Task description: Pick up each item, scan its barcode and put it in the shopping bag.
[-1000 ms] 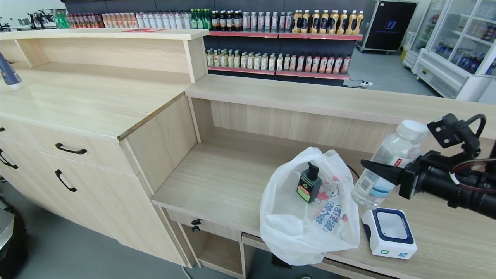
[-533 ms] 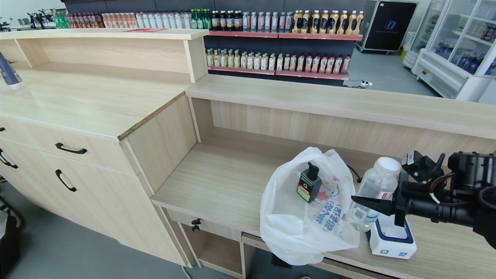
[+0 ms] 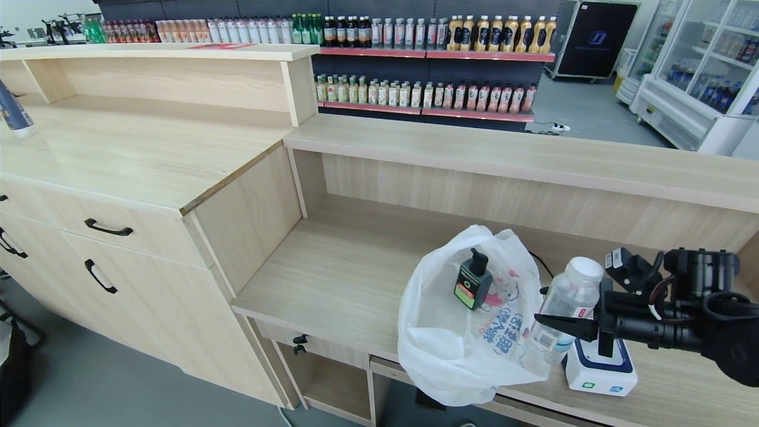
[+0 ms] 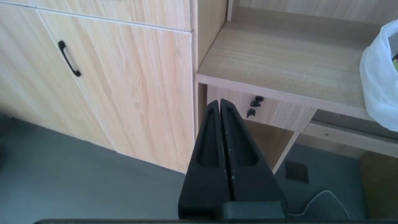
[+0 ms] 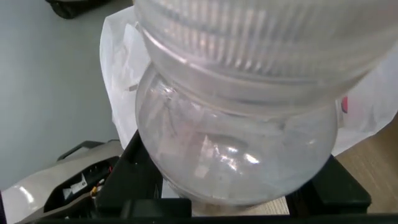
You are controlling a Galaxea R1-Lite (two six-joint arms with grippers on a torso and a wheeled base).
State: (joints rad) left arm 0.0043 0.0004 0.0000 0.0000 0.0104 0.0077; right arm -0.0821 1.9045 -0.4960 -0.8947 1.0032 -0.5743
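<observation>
**Materials / finish**

Bottle (image 3: 560, 302): clear glossy plastic, ribbed cap. Shopping bag (image 3: 450, 350): thin white plastic film, crinkled (semi-translucent). Counter (image 3: 332, 279): pale wood-grain, matt, smooth. Scanner (image 3: 593, 375): glossy white plastic, blue trim. My left gripper (image 4: 220, 109) and right gripper (image 3: 551, 328): matt black plastic.

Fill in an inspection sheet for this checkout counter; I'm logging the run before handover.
Surface: light wood counter.
Job's things: bag open on counter, pump bottle inside; clear bottle tilted in right hand at the bag's edge; scanner beside it.
Clutter: blue object at far left.
Hands: right shut on clear bottle; left hand shut, holding nothing.
Cables: black cable behind bag.
Surroundings: drink shelves, fridges.
</observation>
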